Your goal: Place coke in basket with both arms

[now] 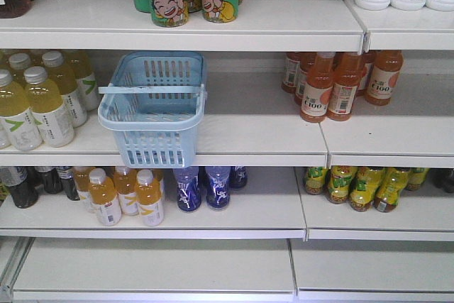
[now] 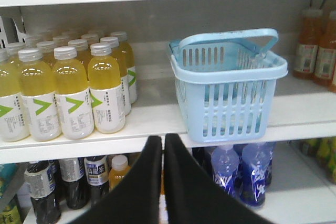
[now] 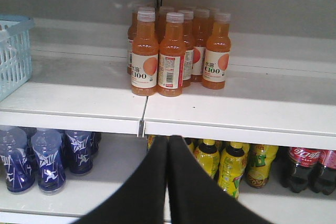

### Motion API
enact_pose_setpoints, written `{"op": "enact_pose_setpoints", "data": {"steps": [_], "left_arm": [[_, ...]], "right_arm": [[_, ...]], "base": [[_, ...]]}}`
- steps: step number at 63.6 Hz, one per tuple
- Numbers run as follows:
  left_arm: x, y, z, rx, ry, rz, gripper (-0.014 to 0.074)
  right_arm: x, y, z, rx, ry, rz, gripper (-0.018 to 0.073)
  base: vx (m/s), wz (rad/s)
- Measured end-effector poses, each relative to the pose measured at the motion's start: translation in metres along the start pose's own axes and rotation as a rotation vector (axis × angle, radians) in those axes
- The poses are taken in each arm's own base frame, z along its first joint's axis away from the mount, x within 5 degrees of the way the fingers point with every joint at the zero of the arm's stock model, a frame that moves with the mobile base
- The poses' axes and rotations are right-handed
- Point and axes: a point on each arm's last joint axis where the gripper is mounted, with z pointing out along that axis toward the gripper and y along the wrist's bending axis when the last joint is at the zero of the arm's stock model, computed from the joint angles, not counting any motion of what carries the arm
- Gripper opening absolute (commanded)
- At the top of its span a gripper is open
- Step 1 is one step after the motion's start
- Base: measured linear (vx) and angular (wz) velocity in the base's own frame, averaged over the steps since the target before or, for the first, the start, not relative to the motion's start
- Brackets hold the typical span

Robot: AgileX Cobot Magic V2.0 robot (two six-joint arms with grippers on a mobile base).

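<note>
Blue basket (image 1: 142,148) on middle shelf (image 1: 262,125), left hand (image 2: 163,138) and right hand (image 3: 168,139) closed, empty

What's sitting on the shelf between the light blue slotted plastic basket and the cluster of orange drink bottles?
Nothing: the white shelf is bare between the light blue basket and the orange bottles, clearest in the front-facing view.

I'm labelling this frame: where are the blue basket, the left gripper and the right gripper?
basket (image 2: 231,77), left wrist view, front rim.
left gripper (image 2: 163,140), left wrist view, between its fingertips.
right gripper (image 3: 168,140), right wrist view, between its fingertips.
</note>
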Motion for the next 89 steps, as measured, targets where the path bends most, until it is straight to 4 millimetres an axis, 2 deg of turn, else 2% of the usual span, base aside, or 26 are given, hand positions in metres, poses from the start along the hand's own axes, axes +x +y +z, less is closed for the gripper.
{"op": "enact_pose_setpoints", "data": {"steps": [8,15,23,28,39,48,57,78,89], "left_arm": [[-0.015,-0.001,-0.002,0.005,-0.071,-0.026,-0.0006],[-0.046,-0.003,-0.008,0.013,-0.197,0.004,-0.0006],[-0.079,-0.006,-0.009,0.013,-0.209,0.011,-0.0006],[-0.097,-0.008,-0.001,0.007,-0.132,0.011,-0.0006],[-0.121,-0.009,0.030,-0.004,0.001,0.011,-0.0006],[-0.120,-0.009,0.054,-0.012,0.108,0.011,-0.0006],[-0.111,-0.009,0.068,-0.017,0.181,0.010,-0.0006],[-0.100,-0.008,0.083,-0.025,0.275,0.008,0.0011],[-0.102,-0.008,0.086,-0.022,0.244,0.008,0.0086]], "right_arm": [[0.000,0.000,0.000,0.000,0.000,0.000,-0.0010],[0.000,0.000,0.000,0.000,0.000,0.000,-0.0010],[0.000,0.000,0.000,0.000,0.000,0.000,-0.0010],[0.000,0.000,0.000,0.000,0.000,0.000,-0.0010],[0.000,0.000,0.000,0.000,0.000,0.000,-0.0010],[0.000,0.000,0.000,0.000,0.000,0.000,-0.0010],[0.000,0.000,0.000,0.000,0.000,0.000,-0.0010],[0.000,0.000,0.000,0.000,0.000,0.000,-0.0010],[0.000,0.000,0.000,0.000,0.000,0.000,-0.0010]], "base": [[0.00,0.00],[0.00,0.00],[0.00,0.00],[0.00,0.00],[0.00,0.00],[0.00,0.00],[0.00,0.00],[0.00,0.00],[0.00,0.00]]}}
